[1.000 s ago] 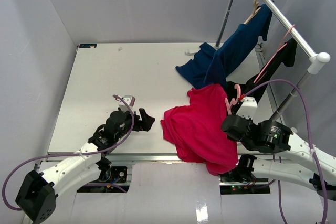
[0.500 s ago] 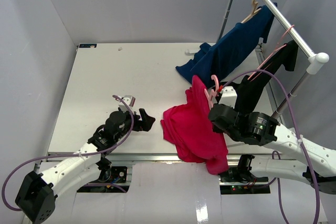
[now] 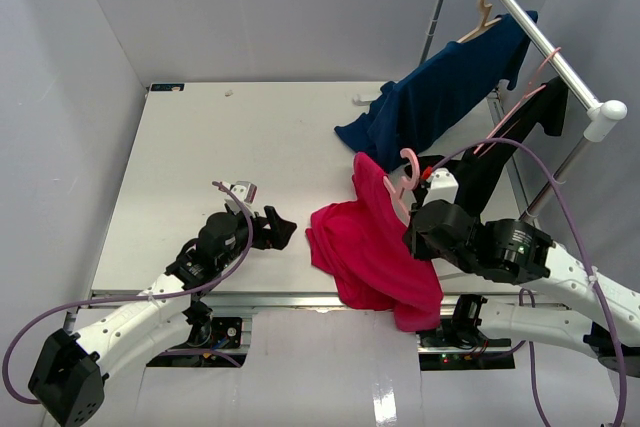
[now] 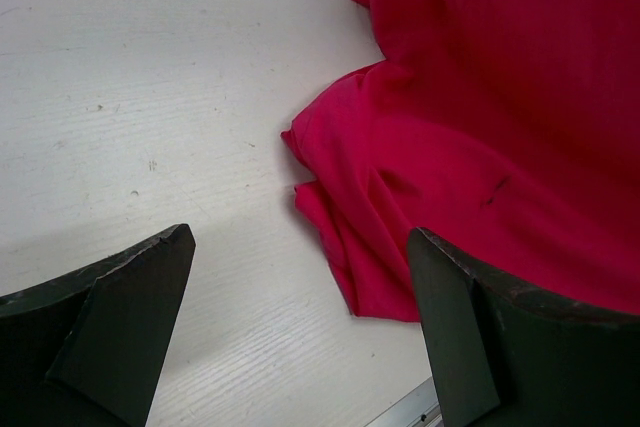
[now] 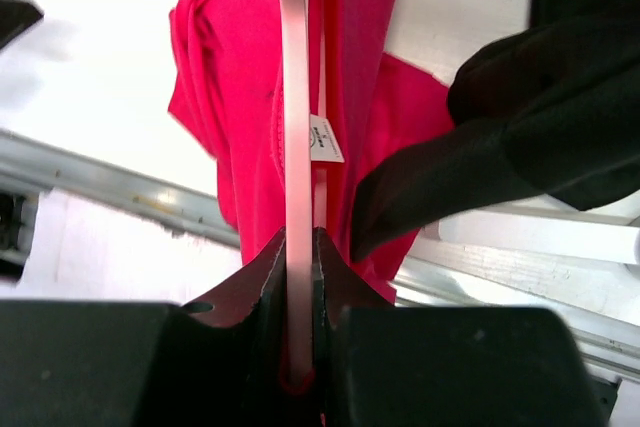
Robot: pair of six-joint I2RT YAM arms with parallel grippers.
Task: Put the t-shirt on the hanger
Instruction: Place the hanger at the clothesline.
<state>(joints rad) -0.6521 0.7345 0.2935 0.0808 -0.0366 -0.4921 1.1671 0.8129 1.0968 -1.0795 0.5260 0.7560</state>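
The crimson t-shirt (image 3: 365,247) lies bunched at the table's front right, and one part rises in a ridge to the pale-pink hanger (image 3: 408,169). My right gripper (image 3: 412,209) is shut on the hanger's thin bar (image 5: 293,97). Red cloth (image 5: 225,107) and a small white label (image 5: 325,139) lie beside that bar. Only a small part of the hanger is hidden by the shirt. My left gripper (image 3: 276,229) hovers above the table left of the shirt. It is open, its fingers (image 4: 120,307) wide apart, and the shirt's folded edge (image 4: 470,137) lies just ahead of it.
A navy blue shirt (image 3: 440,92) hangs from a beige hanger (image 3: 488,2) on the metal rail (image 3: 545,42) at the back right and trails onto the table. A black garment (image 3: 490,152) hangs beside my right arm. The table's front metal edge (image 3: 270,297) runs below the shirt.
My right gripper has carried the hanger left and upward, pulling the shirt's top into a raised ridge. The left arm has stayed put.
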